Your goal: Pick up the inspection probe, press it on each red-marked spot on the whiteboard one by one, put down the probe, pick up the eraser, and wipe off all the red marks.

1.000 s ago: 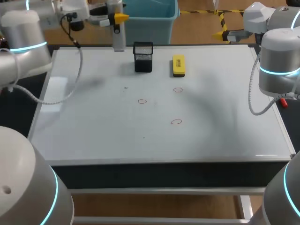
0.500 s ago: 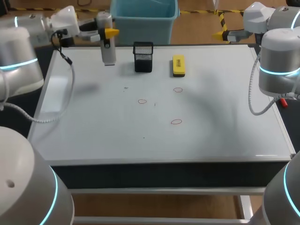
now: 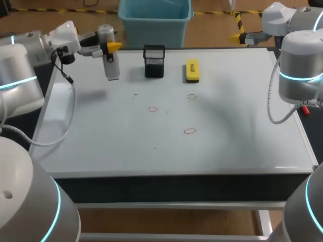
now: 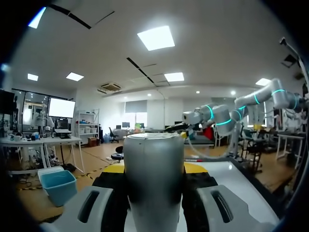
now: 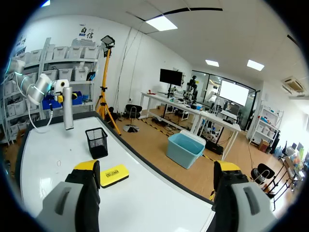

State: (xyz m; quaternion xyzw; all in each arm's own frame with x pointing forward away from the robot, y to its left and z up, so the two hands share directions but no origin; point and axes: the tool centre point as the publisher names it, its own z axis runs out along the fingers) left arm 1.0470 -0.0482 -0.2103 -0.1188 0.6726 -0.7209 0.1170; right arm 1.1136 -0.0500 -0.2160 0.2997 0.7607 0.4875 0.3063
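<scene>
Swinging the probe (image 3: 111, 68) farther left

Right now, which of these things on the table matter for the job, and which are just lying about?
For the job: probe in left gripper, red marks, whiteboard, yellow eraser.
Just lying about: black mesh cup.

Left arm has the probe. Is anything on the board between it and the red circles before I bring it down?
Nothing visible. The inspection probe in the left gripper hangs over the whiteboard's back left, and bare board runs from it to the nearest red mark. The mesh holder and eraser sit farther back, off that line.
</scene>
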